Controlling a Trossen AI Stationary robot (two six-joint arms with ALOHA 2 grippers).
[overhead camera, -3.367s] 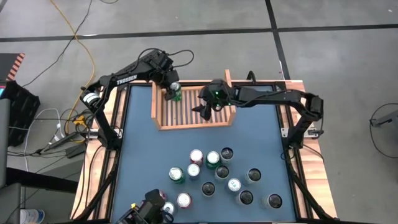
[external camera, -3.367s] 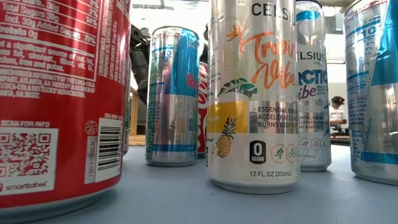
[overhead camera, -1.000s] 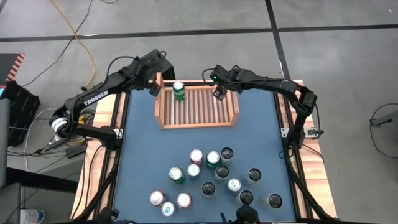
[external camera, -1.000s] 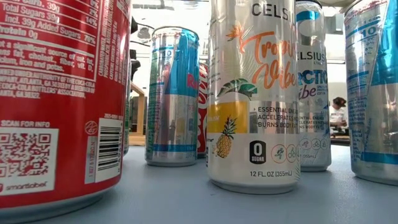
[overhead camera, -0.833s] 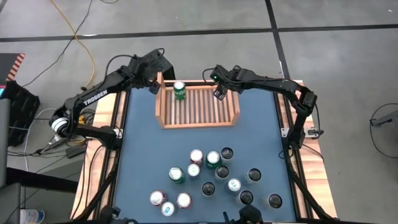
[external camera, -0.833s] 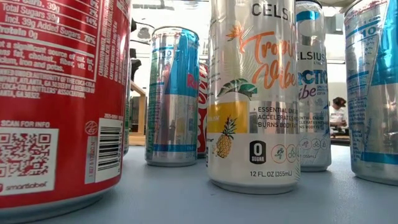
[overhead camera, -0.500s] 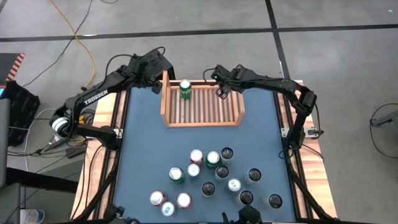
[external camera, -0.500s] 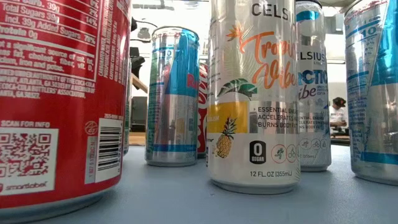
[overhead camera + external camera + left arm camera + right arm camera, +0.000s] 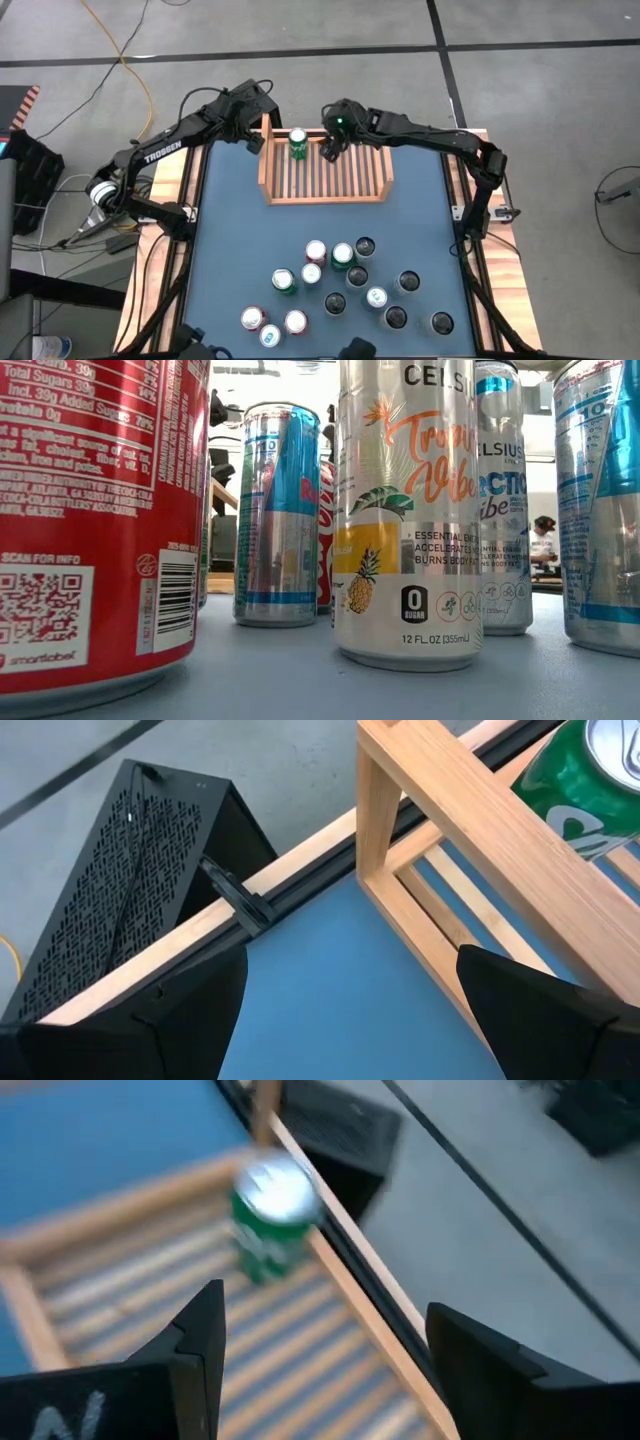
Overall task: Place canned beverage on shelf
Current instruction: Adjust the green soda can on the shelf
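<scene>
The light-wood shelf [image 9: 325, 198] lies on the blue table at the far middle. A green can [image 9: 297, 143] stands upright on the slats in its far left corner. My left gripper [image 9: 257, 142] is open just outside the shelf's far left corner. In the left wrist view [image 9: 352, 960] the corner post [image 9: 375, 790] stands between its fingers. My right gripper [image 9: 330, 152] is open above the shelf, just right of the green can. The right wrist view [image 9: 325, 1315] shows the can [image 9: 272, 1210] ahead of the fingers, apart from them. My left gripper: one finger [image 9: 530, 1010] stands in front of the shelf's left wall [image 9: 470, 815] and hides that spot. I cannot tell whether it touches the wall. My right gripper touches nothing.
Several upright cans stand in a cluster [image 9: 345, 280] on the table's near half, with a few more at the near left [image 9: 268, 322]. In the low view they fill the picture: a red can [image 9: 90, 520], a Red Bull can [image 9: 280, 515] and Celsius cans [image 9: 405, 510]. A wooden border [image 9: 180, 200] frames the table.
The shelf has slid a little toward the table's right edge, carrying the green can upright with it. My left gripper has moved a little the other way, to just outside its far left corner. My right gripper has moved toward the table's far edge over the shelf, closer to the green can.
</scene>
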